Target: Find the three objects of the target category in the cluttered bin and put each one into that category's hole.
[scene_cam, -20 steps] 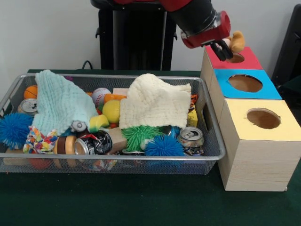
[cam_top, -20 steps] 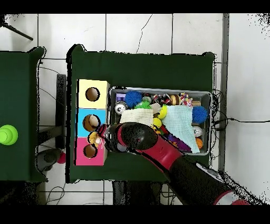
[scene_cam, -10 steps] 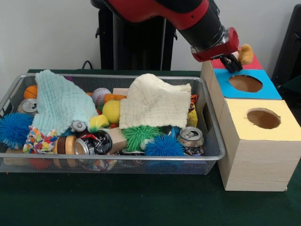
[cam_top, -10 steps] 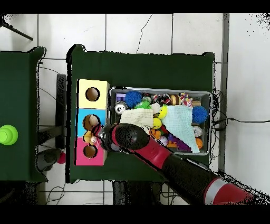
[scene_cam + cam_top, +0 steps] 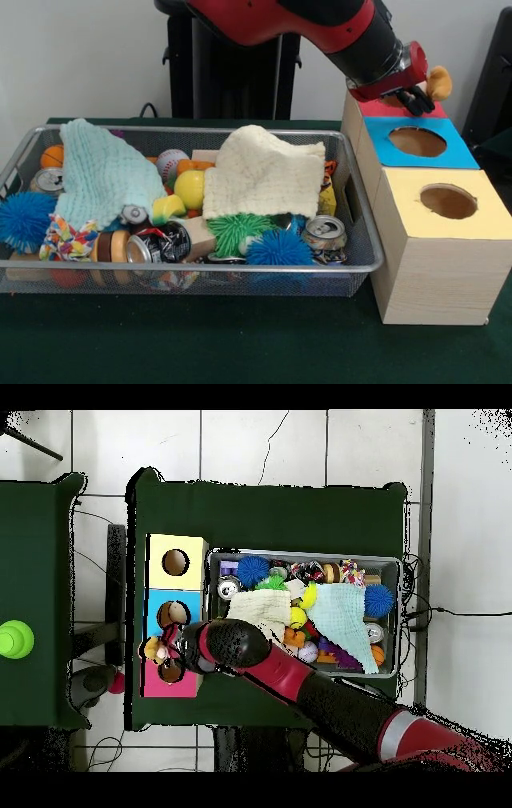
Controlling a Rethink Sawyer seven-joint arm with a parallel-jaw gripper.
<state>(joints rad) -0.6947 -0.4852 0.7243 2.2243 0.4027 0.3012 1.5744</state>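
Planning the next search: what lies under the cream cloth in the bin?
The cream cloth hides what is beneath. A green spiky ball and yellow ball show at its edges.

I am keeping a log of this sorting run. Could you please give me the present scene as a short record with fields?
hand: shut on a small orange-yellow toy
hand position: above the red box, toward its outer side
boxes: red, blue, yellow, each with a round hole on top
bin: full of clutter, including two cloths, cans and spiky balls
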